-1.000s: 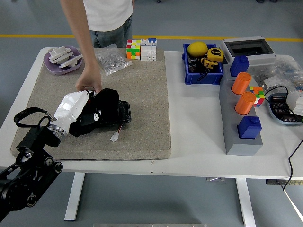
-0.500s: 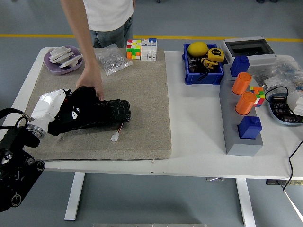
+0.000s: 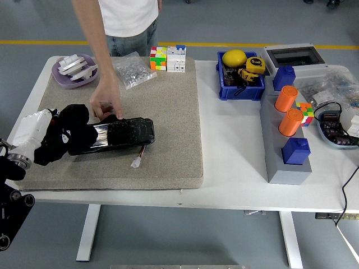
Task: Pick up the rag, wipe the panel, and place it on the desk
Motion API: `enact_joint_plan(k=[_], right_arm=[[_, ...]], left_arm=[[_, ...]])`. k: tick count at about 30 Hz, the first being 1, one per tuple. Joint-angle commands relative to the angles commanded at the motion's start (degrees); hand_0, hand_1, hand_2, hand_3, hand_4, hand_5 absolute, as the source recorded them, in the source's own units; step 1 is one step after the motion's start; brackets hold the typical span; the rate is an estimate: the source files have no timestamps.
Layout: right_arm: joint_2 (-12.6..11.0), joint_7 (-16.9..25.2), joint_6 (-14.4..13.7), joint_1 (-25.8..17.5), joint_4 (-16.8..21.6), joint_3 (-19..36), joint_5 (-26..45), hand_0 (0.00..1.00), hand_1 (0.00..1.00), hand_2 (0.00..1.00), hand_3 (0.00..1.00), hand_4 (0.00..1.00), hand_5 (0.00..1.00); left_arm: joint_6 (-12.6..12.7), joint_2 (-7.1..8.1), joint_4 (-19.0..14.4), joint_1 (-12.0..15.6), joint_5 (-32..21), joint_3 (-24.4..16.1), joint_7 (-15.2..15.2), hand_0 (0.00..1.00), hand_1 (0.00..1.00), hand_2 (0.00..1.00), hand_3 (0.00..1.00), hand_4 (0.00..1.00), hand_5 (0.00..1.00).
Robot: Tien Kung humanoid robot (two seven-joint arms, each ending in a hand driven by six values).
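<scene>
At a white table (image 3: 235, 168), the robot's left hand (image 3: 33, 134) reaches in from the lower left with its fingers closed around a black rag (image 3: 67, 137), which sits bunched over the left end of a glossy black panel (image 3: 120, 134). The panel lies flat on a tan mat (image 3: 174, 112), a small white connector (image 3: 136, 163) on a thin wire just below its right end. A person stands at the far side (only torso and arm show), one hand (image 3: 105, 101) pressed down on the panel's top edge, just right of the rag. Behind them on the mat are a purple dish (image 3: 73, 72) of white parts, a clear bag (image 3: 133, 70) and a colour cube (image 3: 158, 58) beside a white block (image 3: 176, 59). To the right, off the mat, are a blue bin (image 3: 240, 84) with yellow items and a grey base (image 3: 283, 140) carrying two orange cylinders (image 3: 287, 109).
</scene>
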Motion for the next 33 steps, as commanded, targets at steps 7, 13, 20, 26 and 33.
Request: enact_joint_plan(k=[7,13,20,26,33], right_arm=[[-0.08,0.03,-0.11,-0.09,0.0,-0.71,0.71,0.783,0.7,0.69,0.615,0.984,0.47],[-0.05,0.02,-0.04,0.0,0.0,-0.54,0.4,0.782,0.7,0.69,0.615,0.984,0.47],[-0.16,-0.06,-0.02,0.24,0.0,-0.81,0.43,0.783,0.7,0.69,0.615,0.984,0.47],[-0.18,-0.08,0.04,0.28,0.0,-0.85,0.38,0.783,0.7,0.69,0.615,0.984,0.47],[-0.35,-0.11,0.1,0.4,0.0,0.32,-0.98,0.783,0.698,0.69,0.615,0.985,0.47]], left_arm=[[0.12,-0.12,-0.54,-0.1,-0.1,0.65,-0.01,0.24,0.294,0.529,0.484,0.267,0.002],[0.13,-0.69,-1.47,-1.58,-0.33,3.98,0.32,0.239,0.294,0.528,0.483,0.266,0.002],[0.07,-3.22,-1.18,-4.72,-0.69,8.62,0.64,0.24,0.294,0.529,0.485,0.269,0.002],[0.28,-4.09,-1.09,-7.19,-1.49,13.27,0.74,0.24,0.294,0.529,0.485,0.269,0.002],[0.11,-4.82,-0.64,-9.34,-1.99,18.28,1.16,0.236,0.298,0.534,0.493,0.298,0.002]])
